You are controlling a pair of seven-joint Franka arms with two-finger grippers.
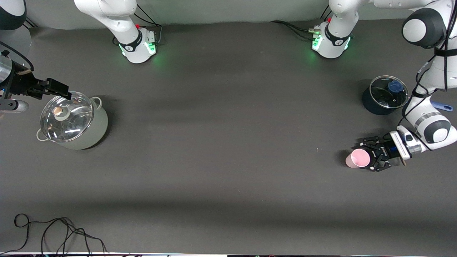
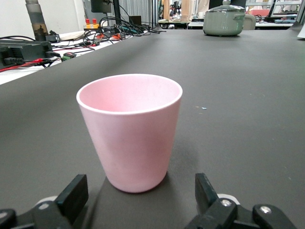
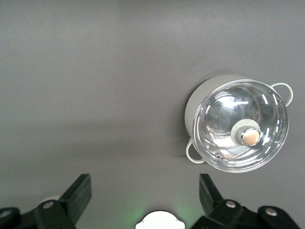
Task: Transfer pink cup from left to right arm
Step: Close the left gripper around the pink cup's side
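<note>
Two arms: one at each end of the table
Pink cup [image 1: 358,158]: upright on the table at the left arm's end, mouth up (nothing visible inside)
Left gripper [image 1: 371,157]: low, just beside the cup – fingers [image 2: 72,196] spread, one on each side of its base, not touching it
Right gripper [image 1: 64,93]: up over the rim of the grey-green pot [image 1: 76,123] – fingers spread, holding nothing
Dark pot [image 1: 385,95]: glass lid with a blue knob, farther from the front camera than the cup
Black cable [image 1: 53,235]: loose at the near edge
</note>
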